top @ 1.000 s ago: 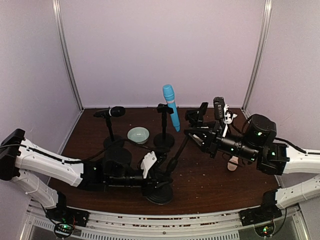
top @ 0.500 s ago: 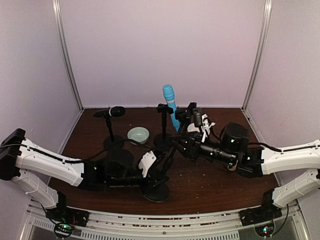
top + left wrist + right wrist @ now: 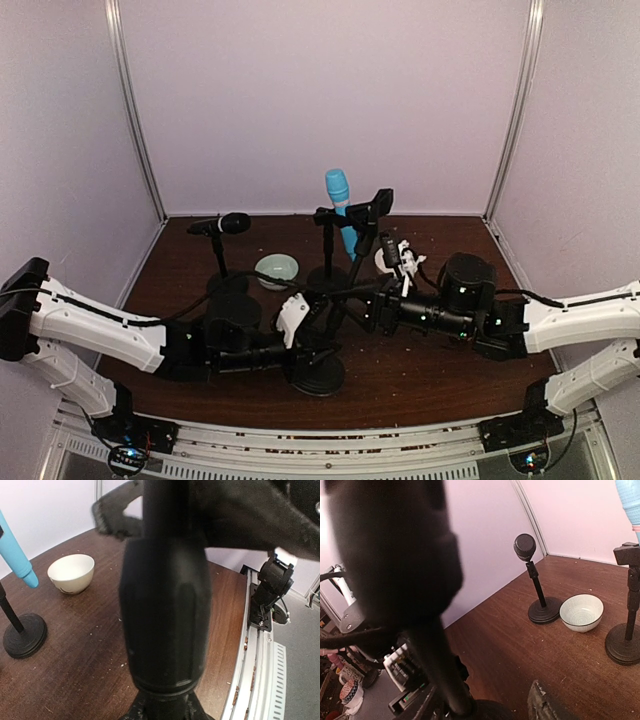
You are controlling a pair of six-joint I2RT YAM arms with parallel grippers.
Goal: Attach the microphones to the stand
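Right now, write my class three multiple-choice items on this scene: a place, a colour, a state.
1. Where is the bowl? A between the left stand and the middle stand; B on a shelf; C on the floor.
2. What colour is the microphone on the middle stand? A red; B light blue; C green.
3. The left gripper is: A open over the bowl; B shut on the front stand; C holding a microphone.
Key: 1A, it sits between their bases; 2B, its body is light blue; 3B, its jaws clamp that stand's lower pole.
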